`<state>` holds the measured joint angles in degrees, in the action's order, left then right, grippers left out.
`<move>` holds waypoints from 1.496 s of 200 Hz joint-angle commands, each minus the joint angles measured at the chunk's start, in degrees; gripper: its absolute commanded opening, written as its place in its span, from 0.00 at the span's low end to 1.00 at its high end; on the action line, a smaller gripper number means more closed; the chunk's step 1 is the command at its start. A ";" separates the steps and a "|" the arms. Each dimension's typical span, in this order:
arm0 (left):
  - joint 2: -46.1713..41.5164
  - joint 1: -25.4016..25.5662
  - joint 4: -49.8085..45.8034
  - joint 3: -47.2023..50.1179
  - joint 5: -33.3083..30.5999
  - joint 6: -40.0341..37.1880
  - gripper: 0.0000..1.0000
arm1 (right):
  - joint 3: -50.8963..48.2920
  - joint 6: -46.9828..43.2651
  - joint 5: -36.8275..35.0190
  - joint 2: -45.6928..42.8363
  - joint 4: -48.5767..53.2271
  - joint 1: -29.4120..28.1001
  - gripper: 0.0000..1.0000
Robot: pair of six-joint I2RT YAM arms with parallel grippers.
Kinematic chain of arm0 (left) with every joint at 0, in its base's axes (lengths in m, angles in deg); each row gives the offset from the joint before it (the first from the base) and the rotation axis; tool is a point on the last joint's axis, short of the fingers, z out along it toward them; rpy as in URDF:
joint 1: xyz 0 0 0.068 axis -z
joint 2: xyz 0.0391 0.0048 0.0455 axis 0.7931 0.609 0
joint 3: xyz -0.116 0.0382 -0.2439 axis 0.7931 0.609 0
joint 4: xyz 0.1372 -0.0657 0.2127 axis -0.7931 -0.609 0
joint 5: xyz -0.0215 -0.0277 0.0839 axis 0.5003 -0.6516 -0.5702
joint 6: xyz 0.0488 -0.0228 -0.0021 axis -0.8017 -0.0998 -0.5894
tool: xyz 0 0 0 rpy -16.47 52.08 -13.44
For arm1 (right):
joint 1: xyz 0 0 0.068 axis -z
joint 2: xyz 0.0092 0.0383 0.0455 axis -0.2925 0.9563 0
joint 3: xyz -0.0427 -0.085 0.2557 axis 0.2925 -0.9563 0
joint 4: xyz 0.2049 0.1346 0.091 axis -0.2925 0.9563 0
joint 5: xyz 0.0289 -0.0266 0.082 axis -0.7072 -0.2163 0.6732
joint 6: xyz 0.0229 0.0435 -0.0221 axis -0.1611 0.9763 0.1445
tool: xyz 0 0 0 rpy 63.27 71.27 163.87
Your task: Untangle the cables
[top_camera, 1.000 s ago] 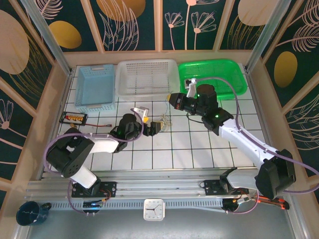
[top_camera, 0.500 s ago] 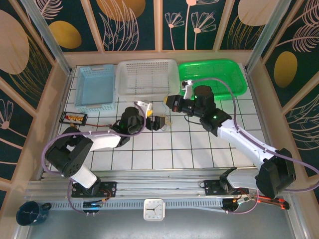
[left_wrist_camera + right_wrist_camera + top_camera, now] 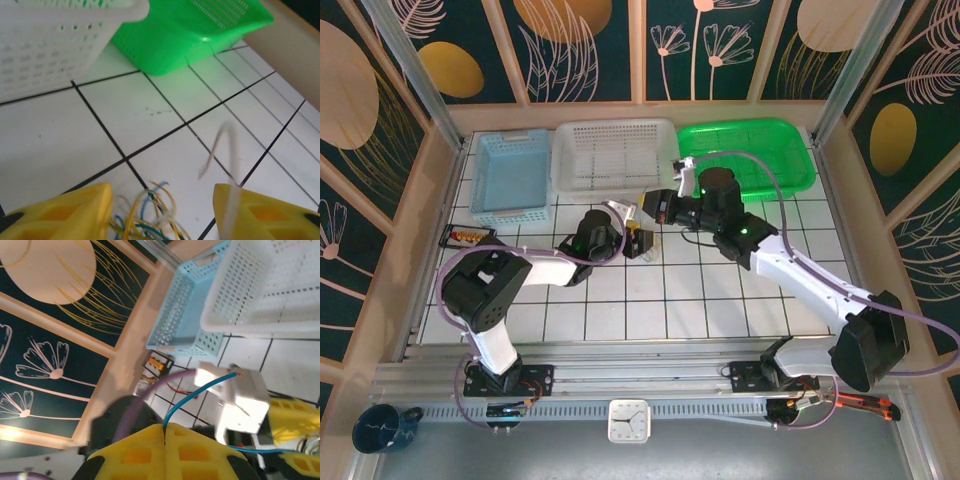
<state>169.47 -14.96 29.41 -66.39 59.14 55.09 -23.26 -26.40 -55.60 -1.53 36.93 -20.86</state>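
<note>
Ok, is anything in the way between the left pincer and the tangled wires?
Nothing visible does. The cables lie on the tiled table directly between the spread fingers of the left pincer, with no other object in front of them.

The counter [image 3: 720, 290] is tiled in smooth, faintly glossy white, with dark matt joints. The white basket [image 3: 615, 125], green basket [image 3: 745, 125] and blue basket [image 3: 510, 135] are moulded in perforated plastic, and the green one is shiny and translucent. The cables [image 3: 145, 215] are sheathed in thin, smooth plastic. The left tool [image 3: 162, 210] and right tool [image 3: 164, 432] are faced in matt yellow plastic. Brushed metal is seen on the near rail [image 3: 640, 378].
</note>
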 commanded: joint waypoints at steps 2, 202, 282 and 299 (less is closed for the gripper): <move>1.63 0.34 3.94 2.15 0.89 1.03 0.51 | 6.10 -1.76 1.92 -0.41 0.20 0.35 0.00; -6.65 0.29 6.77 12.64 -0.64 2.46 0.77 | 1.58 7.21 10.98 -4.40 -9.03 11.70 0.00; -12.77 0.35 5.04 13.91 -2.51 4.13 0.86 | 0.08 2.90 10.22 -5.24 -4.84 10.59 0.00; -11.88 0.33 5.51 13.20 -1.44 4.98 0.84 | 0.32 2.45 9.92 -5.16 -4.36 10.10 0.00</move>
<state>157.50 -14.96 34.87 -52.36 57.17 58.46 -22.52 -21.88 -45.67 -5.16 32.00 -9.82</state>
